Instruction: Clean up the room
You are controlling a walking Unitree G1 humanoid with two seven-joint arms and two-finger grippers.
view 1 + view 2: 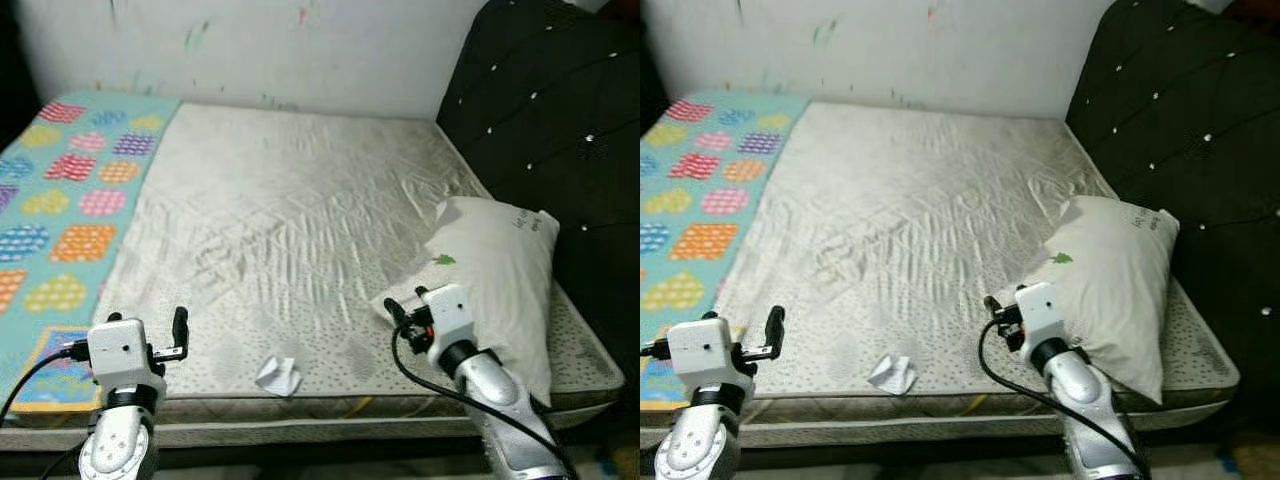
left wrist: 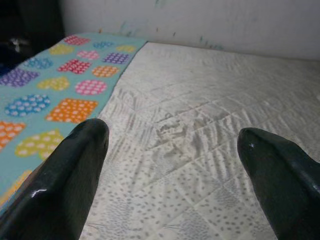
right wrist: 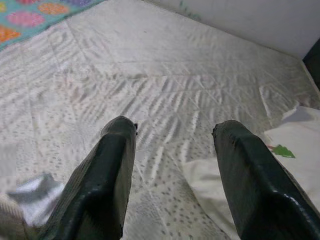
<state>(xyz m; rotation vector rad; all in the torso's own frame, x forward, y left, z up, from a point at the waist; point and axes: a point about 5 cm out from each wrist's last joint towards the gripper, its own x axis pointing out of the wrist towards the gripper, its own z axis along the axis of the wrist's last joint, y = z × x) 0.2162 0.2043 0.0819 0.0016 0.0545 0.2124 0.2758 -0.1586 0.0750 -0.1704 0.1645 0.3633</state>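
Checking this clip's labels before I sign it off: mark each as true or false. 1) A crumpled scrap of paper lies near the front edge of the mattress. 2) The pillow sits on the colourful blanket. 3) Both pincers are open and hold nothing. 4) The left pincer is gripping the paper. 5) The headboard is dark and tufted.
1) True: the paper lies near the front edge of the mattress.
2) False: the pillow lies on the mattress beside the headboard; the blanket is on the opposite side.
3) True: left pincer and right pincer are open, empty.
4) False: it hovers apart from the paper.
5) True.
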